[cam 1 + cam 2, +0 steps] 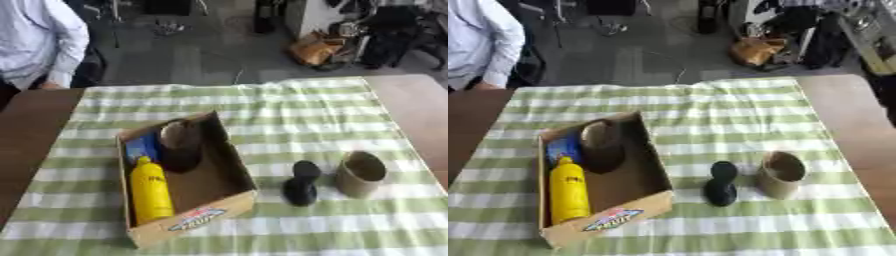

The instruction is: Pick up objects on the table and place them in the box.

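Note:
An open cardboard box point(239, 170) lies on the green-and-white checked cloth, left of centre. Inside it a yellow bottle point(150, 190) lies along the left wall, a blue item point(141, 147) sits behind it, and a brown round object point(181, 142) rests at the far end. To the right of the box a black dumbbell-shaped object point(303, 183) lies on the cloth. Beside that, further right, a tan cup point(360, 173) stands upright with its mouth showing. Only my right hand shows in either view.
The brown table point(418, 107) extends bare past the cloth on the right and left. A person in a light shirt sits at the far left edge. Bags and gear sit on the floor beyond the table.

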Robot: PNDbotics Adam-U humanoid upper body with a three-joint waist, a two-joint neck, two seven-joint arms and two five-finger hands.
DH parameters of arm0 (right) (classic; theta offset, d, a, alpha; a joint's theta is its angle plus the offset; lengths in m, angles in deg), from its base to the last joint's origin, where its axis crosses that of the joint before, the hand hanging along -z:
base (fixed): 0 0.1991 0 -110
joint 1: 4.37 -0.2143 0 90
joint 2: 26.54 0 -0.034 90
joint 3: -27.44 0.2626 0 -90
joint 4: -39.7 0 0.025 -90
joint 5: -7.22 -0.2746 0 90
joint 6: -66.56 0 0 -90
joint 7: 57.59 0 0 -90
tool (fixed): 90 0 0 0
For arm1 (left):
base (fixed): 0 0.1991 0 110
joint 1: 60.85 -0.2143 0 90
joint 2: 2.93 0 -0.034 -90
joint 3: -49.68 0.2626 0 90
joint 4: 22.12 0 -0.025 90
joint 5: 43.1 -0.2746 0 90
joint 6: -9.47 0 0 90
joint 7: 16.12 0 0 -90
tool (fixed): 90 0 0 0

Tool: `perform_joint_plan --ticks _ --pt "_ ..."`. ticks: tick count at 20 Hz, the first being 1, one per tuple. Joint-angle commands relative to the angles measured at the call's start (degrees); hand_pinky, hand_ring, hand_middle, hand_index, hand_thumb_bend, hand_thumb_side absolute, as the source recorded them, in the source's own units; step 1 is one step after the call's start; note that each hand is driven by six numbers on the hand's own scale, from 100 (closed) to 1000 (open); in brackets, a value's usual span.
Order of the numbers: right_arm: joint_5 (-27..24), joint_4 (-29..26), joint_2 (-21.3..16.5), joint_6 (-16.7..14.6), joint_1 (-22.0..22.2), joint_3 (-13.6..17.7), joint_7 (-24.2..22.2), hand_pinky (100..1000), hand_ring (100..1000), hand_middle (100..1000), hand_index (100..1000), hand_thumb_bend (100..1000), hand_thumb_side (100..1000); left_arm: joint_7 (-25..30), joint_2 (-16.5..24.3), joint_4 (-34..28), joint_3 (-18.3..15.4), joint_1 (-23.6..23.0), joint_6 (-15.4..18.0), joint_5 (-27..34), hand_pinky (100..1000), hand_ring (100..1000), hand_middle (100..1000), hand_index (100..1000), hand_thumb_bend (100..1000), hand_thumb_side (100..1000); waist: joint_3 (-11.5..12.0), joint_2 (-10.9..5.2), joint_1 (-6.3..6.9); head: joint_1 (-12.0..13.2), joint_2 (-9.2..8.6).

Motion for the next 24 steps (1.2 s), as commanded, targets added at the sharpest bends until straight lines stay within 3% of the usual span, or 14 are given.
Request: perform_joint_plan --ticks 1,12,16,20,24 --pt "1.1 1.1 0.0 -0.8 -1.8 0.6 0.5 949 992 1000 990 323 1000 0.3 1.0 -0.8 0.0 0.9 0.0 0.2 914 1000 1000 1000 100 985 0.0 -0.75 0.01 0.0 -0.54" --pt "5.3 7.9 2.0 -3.2 -0.8 -1.2 -2.6 1000 1000 1000 1000 437 1000 0.5 0.6 -0.8 0.1 1.0 0.0 0.5 912 1000 1000 1000 100 985 0.3 -0.54 -0.18 -1.1 -2.04" --pt "6.3 8.3 0.5 -4.1 1.7 -1.5 -1.1 1000 1000 1000 1000 488 1000 0.4 0.6 -0.8 0.0 0.9 0.0 0.5 912 1000 1000 1000 100 985 0.3 -0.4 -0.16 -1.4 -1.96" --pt "3.7 6.1 -2.4 -3.2 5.1 -2.8 2.5 985 1000 1000 1000 495 1000 0.4 0.7 -0.8 -0.1 0.7 -0.1 0.5 910 1000 1000 1000 100 988 0.1 -0.22 -0.24 -1.2 -1.69" --pt "0.7 4.9 -4.6 -2.3 7.8 -4.7 1.8 983 1000 1000 1000 528 989 0.4 0.8 -0.8 0.0 0.9 0.0 0.7 909 1000 1000 1000 100 990 -0.1 -0.17 -0.34 -1.0 -1.38"
